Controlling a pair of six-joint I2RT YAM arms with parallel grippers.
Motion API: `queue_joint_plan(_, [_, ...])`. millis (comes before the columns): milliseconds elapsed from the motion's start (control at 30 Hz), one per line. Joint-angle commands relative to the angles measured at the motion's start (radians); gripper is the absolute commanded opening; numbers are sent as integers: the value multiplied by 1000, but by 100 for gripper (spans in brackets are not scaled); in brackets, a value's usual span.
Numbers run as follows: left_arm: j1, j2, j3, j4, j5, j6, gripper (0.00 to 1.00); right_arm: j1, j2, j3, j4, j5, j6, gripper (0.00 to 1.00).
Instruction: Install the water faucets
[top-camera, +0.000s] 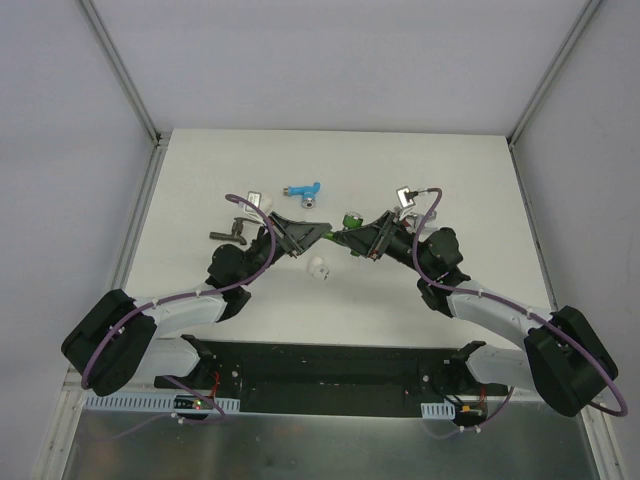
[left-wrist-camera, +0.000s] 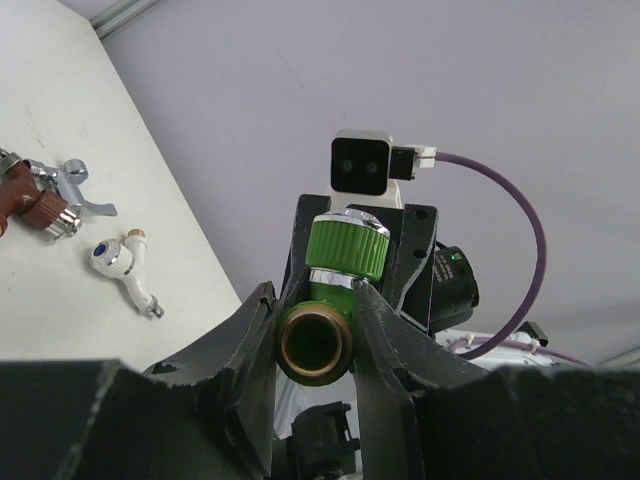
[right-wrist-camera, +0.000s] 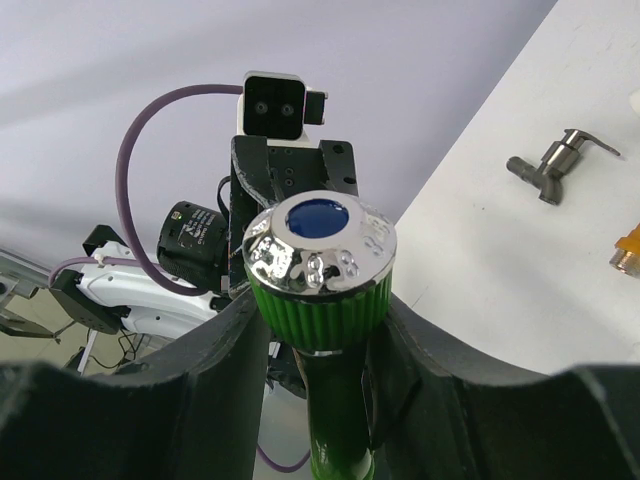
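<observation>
A green faucet (top-camera: 350, 220) hangs above the table's middle between both grippers. My left gripper (top-camera: 318, 235) is shut on its body. In the left wrist view (left-wrist-camera: 315, 300) the brass-lined inlet (left-wrist-camera: 315, 345) faces the camera between the fingers. My right gripper (top-camera: 362, 240) is part open around the faucet's ribbed green knob (right-wrist-camera: 320, 290), which has a chrome cap with a blue dot. A blue faucet (top-camera: 303, 190) and a dark grey faucet (top-camera: 230, 232) lie on the table. Reddish-brown (left-wrist-camera: 30, 205), silver (left-wrist-camera: 78, 190) and white (left-wrist-camera: 125, 272) faucets lie together. An orange faucet (right-wrist-camera: 630, 250) shows at the frame edge.
A small stubby white fitting (top-camera: 318, 267) lies on the table just below the grippers. The dark grey faucet also shows in the right wrist view (right-wrist-camera: 555, 165). Grey walls close in the white table (top-camera: 460, 180) on three sides.
</observation>
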Motion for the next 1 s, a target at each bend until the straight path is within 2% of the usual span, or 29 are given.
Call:
queue_joint_plan(0, [-18, -9, -6, 157, -52, 14, 0, 6, 1, 2, 164, -61, 24, 47])
queue_joint_plan(267, [-29, -9, -18, 160, -92, 6, 0, 7, 13, -4, 198, -75, 26, 50])
queue_joint_plan(500, [-34, -13, -38, 160, -135, -6, 0, 6, 13, -8, 207, -87, 26, 49])
queue_joint_plan(867, [-43, -16, -47, 162, -163, -11, 0, 7, 26, -24, 238, -92, 18, 57])
queue_joint_plan(967, [-46, -19, -50, 160, -174, -9, 0, 7, 29, -28, 241, -89, 15, 56])
